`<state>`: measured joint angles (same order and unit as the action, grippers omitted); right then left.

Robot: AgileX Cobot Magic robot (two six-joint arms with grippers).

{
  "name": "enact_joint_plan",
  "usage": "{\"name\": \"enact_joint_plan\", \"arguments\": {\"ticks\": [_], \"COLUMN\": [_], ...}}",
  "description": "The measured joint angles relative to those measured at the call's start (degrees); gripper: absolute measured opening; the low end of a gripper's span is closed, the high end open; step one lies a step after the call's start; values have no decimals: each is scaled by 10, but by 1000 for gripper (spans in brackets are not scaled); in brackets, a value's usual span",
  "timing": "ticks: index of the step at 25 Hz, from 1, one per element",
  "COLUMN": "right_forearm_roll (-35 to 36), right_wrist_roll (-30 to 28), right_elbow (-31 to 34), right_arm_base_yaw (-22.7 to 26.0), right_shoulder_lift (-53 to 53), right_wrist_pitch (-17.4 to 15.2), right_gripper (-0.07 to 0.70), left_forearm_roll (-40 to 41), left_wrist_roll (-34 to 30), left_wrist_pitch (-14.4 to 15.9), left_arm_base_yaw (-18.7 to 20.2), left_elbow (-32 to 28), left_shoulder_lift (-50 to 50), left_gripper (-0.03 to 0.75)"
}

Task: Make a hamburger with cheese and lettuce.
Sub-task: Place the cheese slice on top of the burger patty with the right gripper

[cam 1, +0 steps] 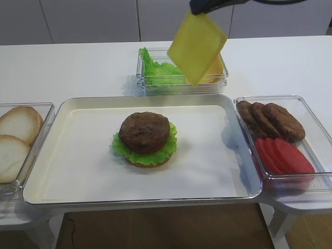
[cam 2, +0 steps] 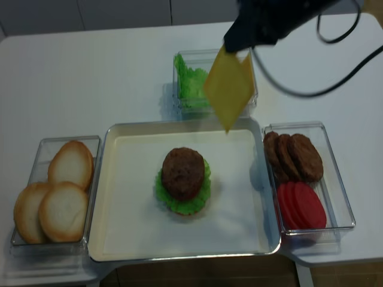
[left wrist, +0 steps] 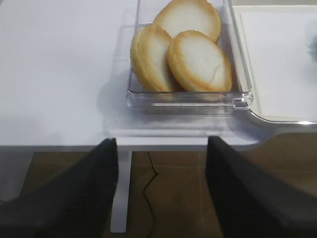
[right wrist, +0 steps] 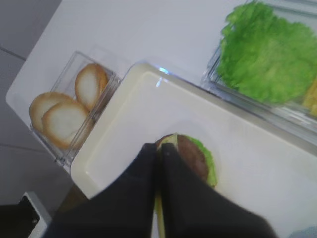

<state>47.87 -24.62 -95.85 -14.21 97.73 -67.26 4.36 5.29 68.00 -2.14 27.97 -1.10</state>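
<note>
Right gripper (cam 2: 234, 46), clamped on the cheese (cam 1: 196, 48), hangs upper centre; hamburger (cam 1: 146, 138) mid-tray, margins wide.

Probably a lab: white table (cam 1: 78, 67), ingredient trays (cam 2: 308, 179).

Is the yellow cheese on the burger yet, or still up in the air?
In the air. The cheese hangs from the shut right gripper, above the tray.

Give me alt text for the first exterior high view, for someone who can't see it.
The right gripper holds a yellow cheese slice in the air above the back containers, behind a tray where the hamburger sits unfinished: bun base, lettuce, patty on top. Bun halves sit left; loose patties and tomato slices right.
</note>
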Motion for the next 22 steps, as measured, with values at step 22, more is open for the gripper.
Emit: {"name": "enact_joint_plan", "arguments": {"ticks": [22], "right_forearm_roll": [-25], "right_wrist_roll": [-7], "right_elbow": [51], "right_arm_base_yaw": [-189], "right_shoulder_lift": [66], "right_wrist_pitch": [46], "right_gripper": [28], "left_forearm_roll": [0], "left_wrist_roll": [0], "left_wrist_pitch": [0], "left_arm_base_yaw": [0], "left_elbow": [0], "left_shoulder_lift": [0], "left_gripper": [418]}}
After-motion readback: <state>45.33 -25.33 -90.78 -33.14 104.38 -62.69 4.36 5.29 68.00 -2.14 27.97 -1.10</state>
